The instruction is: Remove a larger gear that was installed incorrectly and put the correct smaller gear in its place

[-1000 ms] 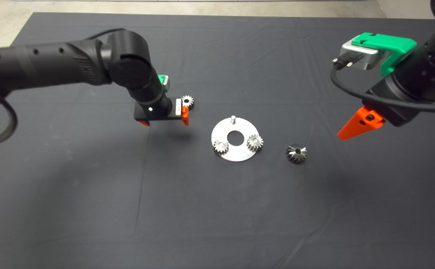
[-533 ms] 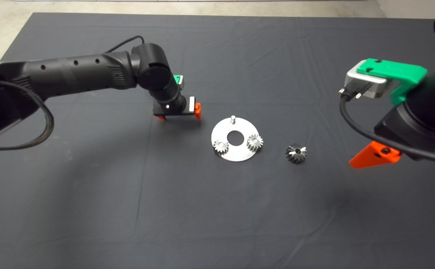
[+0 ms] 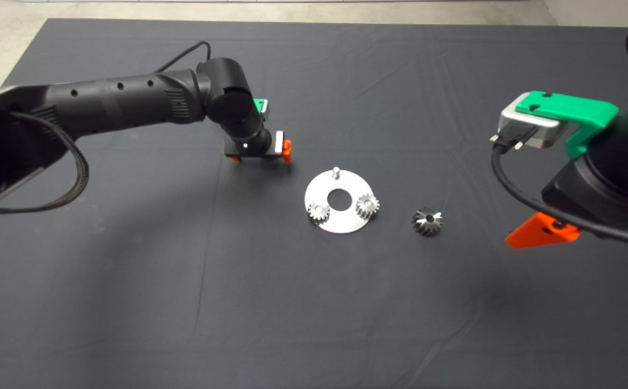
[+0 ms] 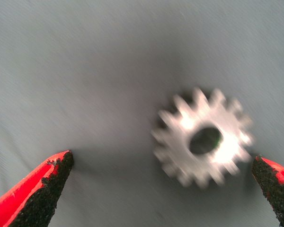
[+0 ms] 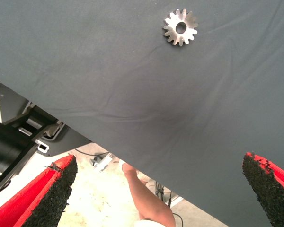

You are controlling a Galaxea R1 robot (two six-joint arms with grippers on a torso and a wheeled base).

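Note:
The larger gear [image 3: 427,221], chunky with dark flanks, lies on the mat right of a round silver plate [image 3: 340,222]. Two of the small silver gears [image 3: 318,211] [image 3: 367,205] sit on the plate, and a bare pin [image 3: 336,172] stands at its far edge. My left gripper [image 3: 260,158] is down on the mat just left of the plate and hides a third smaller gear in the head view. The left wrist view shows that smaller gear [image 4: 203,142] flat on the mat between the open fingers, nearer one pad [image 4: 274,184]. My right gripper [image 3: 540,233] hangs open at the right.
The right wrist view shows my right gripper [image 5: 160,158] above the mat, a lone gear [image 5: 180,27], the mat's edge, black frame parts [image 5: 23,137] and a person's limb [image 5: 146,194] on the floor beyond.
My left gripper has moved farther out and down over the small gear, which it now covers in the head view. The right arm has drawn back toward the lower right.

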